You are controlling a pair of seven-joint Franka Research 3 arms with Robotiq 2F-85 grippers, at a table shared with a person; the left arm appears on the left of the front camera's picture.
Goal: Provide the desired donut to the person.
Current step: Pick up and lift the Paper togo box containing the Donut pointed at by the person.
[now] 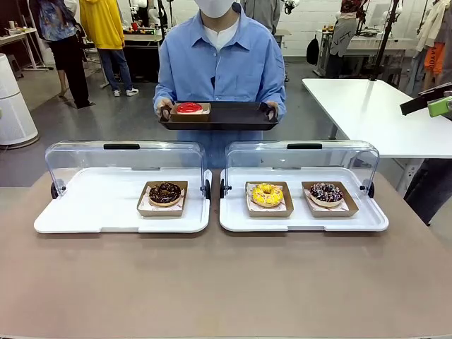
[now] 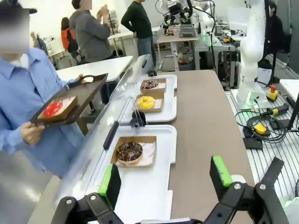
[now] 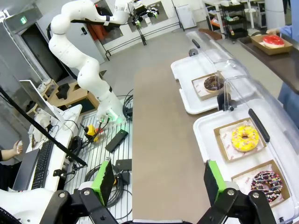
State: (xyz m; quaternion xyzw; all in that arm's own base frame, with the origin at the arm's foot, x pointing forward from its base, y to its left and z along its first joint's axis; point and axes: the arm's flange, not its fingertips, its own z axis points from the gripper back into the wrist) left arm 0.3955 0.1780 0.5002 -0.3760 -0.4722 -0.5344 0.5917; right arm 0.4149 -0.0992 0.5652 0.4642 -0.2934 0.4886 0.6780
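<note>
Front view: three donuts (image 1: 165,193) (image 1: 267,194) (image 1: 326,192) in two cases (image 1: 92,205) (image 1: 233,213); fourth (image 1: 188,107) on tray (image 1: 233,113).

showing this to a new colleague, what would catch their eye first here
The person at the far side of the table, holding a black tray with a red donut in a paper box on it. Next, two white display cases with clear lids raised: the left case holds a chocolate donut, the right case a yellow donut and a sprinkled dark donut.
</note>
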